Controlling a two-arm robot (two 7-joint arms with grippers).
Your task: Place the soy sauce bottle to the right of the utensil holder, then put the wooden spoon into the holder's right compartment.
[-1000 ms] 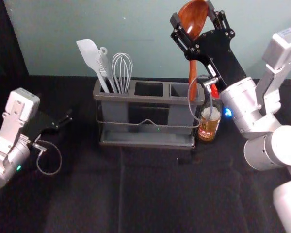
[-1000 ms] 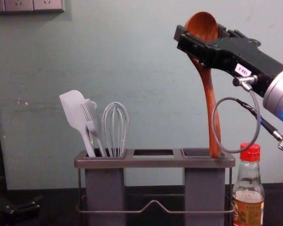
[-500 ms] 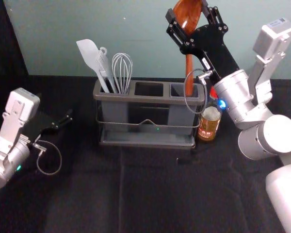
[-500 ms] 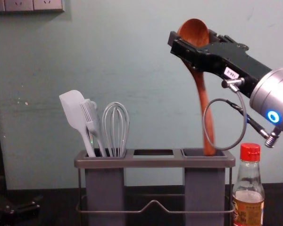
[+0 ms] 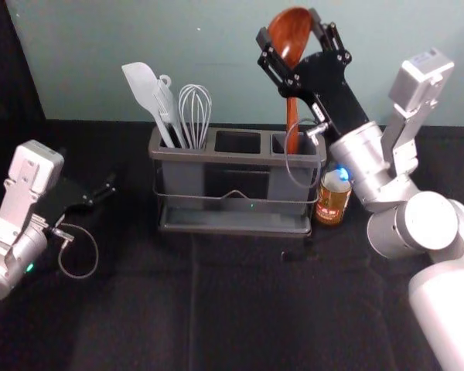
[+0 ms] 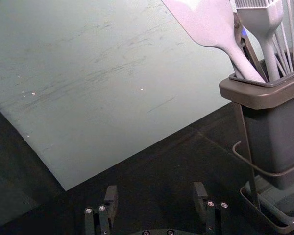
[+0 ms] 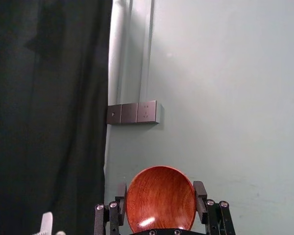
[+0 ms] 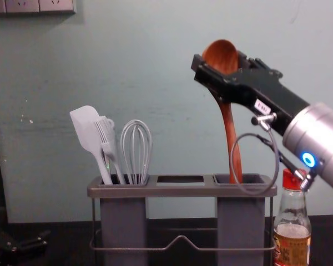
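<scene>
the bottle (image 8: 292,238) ran off the chest view's lower edge; in the head view, the right arm (image 5: 367,161) hid its cap (image 8: 289,180).

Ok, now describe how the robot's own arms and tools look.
The white-and-silver jointed left arm has a small green light and a thin grey cable loop. The matching right arm has a glowing blue ring, a similar loop and a white printed label. The left tool and right tool are black and two-fingered, with silvery screws.
</scene>
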